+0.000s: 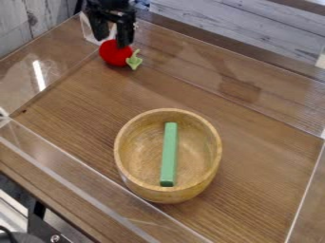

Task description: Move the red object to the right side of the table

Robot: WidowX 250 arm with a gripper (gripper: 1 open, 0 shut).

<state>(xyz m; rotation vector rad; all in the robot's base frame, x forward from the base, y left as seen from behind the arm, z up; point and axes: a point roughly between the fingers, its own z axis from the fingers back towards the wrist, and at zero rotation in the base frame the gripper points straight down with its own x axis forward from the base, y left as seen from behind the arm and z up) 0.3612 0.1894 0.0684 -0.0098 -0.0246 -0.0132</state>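
The red object (116, 54) is a small round red toy fruit with a green leafy tip, lying on the dark wooden table (241, 95) near its far left corner. My gripper (113, 29) hangs just above and behind it, black fingers pointing down and open, nothing between them. The fingertips sit close to the top of the red object; contact cannot be told.
A wooden bowl (168, 155) holding a green stick (169, 152) stands in the near middle of the table. Low clear acrylic walls (76, 204) border the tabletop on all sides. Bare wood stretches to the right of the bowl.
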